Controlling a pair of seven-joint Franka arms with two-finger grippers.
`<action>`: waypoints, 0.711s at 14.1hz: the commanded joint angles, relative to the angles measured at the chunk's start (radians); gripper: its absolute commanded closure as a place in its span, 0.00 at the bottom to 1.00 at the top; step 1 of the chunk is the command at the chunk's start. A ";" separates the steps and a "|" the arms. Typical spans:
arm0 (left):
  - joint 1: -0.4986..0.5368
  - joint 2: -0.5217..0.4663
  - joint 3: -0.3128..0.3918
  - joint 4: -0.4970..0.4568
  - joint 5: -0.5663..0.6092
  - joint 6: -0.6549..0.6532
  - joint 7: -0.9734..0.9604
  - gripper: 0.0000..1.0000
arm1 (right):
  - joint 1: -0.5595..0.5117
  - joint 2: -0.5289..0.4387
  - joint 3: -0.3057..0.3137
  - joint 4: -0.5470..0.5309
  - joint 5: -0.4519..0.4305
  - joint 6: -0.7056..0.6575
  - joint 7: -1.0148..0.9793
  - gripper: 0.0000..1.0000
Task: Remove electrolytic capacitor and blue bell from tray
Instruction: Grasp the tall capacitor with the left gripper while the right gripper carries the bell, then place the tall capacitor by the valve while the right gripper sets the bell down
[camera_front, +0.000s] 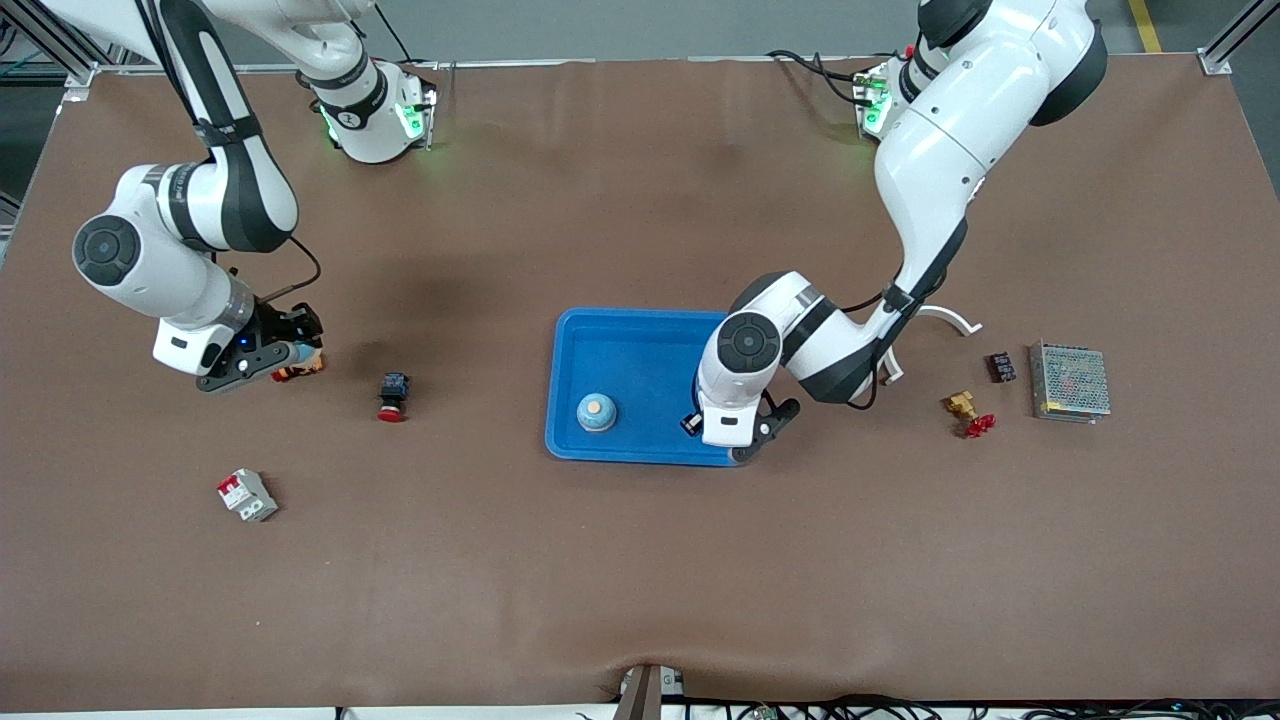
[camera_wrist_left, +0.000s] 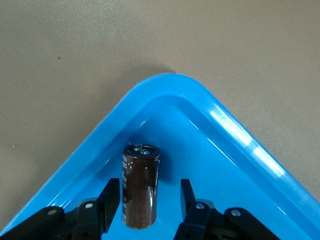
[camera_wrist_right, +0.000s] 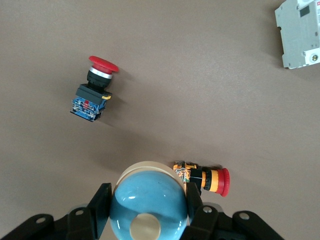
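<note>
Right arm's end of the table: the right gripper has its fingers closed on a blue bell. It hangs over bare table beside a small orange button, with a red push-button nearby. Judgement: this bell is already out and only needs setting down and releasing.

Middle of the table: the tray holds a second blue bell near its edge nearest the front camera. No gripper is touching it.

Tray corner toward the left arm's end: the left gripper is down inside. Its fingers are parted on either side of the electrolytic capacitor lying on its side, with a gap visible on at least one side.

Step in hand: grasping the capacitor. Next move calls for closing squarely on the body, then lifting straight up to clear the rim.

Obscured: in the front view the left wrist covers the capacitor, and the right gripper largely hides its bell. Contact at the near finger cannot be confirmed.
</note>
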 joint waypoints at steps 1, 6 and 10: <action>-0.017 0.019 0.011 0.028 -0.009 0.003 -0.007 0.49 | -0.016 -0.022 0.016 -0.060 0.001 0.061 -0.011 0.45; -0.017 0.021 0.011 0.026 -0.009 0.003 0.002 0.62 | -0.007 0.012 0.019 -0.109 0.007 0.170 -0.003 0.45; -0.017 0.002 0.002 0.026 -0.004 -0.014 0.002 1.00 | 0.010 0.052 0.019 -0.106 0.007 0.209 0.003 0.45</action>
